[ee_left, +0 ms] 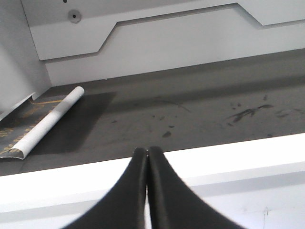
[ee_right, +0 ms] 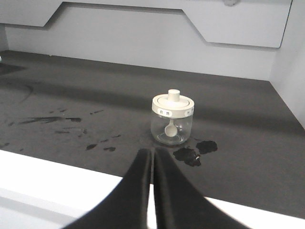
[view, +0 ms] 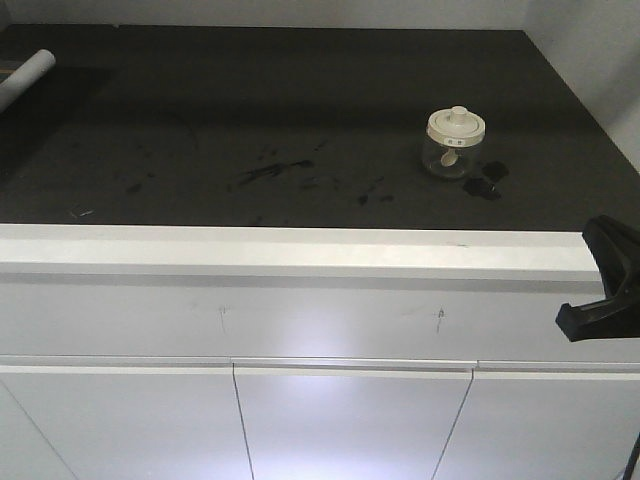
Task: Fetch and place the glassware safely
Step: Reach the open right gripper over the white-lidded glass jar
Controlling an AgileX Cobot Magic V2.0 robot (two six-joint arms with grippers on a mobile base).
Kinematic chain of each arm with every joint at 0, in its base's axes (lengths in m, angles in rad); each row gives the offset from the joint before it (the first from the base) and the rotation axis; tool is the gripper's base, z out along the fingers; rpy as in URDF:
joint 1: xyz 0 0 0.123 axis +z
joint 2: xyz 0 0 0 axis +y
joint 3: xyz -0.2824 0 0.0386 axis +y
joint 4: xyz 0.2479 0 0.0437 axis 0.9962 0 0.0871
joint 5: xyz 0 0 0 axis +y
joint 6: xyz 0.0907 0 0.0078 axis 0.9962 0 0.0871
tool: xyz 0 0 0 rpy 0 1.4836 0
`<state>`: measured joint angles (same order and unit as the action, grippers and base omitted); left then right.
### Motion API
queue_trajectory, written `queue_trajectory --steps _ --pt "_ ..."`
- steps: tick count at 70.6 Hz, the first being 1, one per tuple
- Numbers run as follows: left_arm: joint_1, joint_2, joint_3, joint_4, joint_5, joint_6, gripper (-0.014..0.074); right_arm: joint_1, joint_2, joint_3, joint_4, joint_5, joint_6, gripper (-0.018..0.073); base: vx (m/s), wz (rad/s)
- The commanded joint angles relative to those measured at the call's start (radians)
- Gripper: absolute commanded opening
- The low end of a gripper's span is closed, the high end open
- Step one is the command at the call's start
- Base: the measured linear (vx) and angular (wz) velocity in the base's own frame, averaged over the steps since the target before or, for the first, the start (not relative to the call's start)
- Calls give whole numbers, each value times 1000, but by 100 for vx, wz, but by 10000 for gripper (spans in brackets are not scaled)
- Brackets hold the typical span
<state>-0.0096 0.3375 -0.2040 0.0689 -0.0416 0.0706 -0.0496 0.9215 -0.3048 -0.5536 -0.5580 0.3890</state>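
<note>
Nearest, over the white front edge (view: 300, 250), the black left hand (ee_left: 147, 151) and black right hand (ee_right: 151, 152) are each closed tight and empty. Farther back on the dark grey tabletop (view: 250, 100), right of centre, the small squat clear glass jar with cream-white knobbed lid (ee_right: 172, 119) stands upright just beside black stains (ee_right: 190, 155).

Room all round jar (view: 455, 142) on counter (view: 250, 100); paper roll (view: 25, 78) well apart, far L.
</note>
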Motion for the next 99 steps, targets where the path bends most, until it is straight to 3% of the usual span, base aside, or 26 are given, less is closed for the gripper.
queue_trajectory --steps 1,49,62,81,99 --pt "-6 -18 -18 -10 -70 -11 -7 -4 -9 -23 7 -82 -2 -1 0 0" --pt "-6 -18 -18 -10 -67 -11 -7 -4 74 -93 11 -135 -2 20 0 0" --pt "-6 -18 -18 -10 -67 -11 -7 -4 230 -244 10 -135 -3 130 0 0" --pt "-6 -18 -18 -10 -67 -11 -7 -4 531 -509 -5 -167 -3 416 0 0" --pt "-6 -18 -18 -10 -67 -11 -7 -4 801 -758 -8 -220 -3 449 0 0"
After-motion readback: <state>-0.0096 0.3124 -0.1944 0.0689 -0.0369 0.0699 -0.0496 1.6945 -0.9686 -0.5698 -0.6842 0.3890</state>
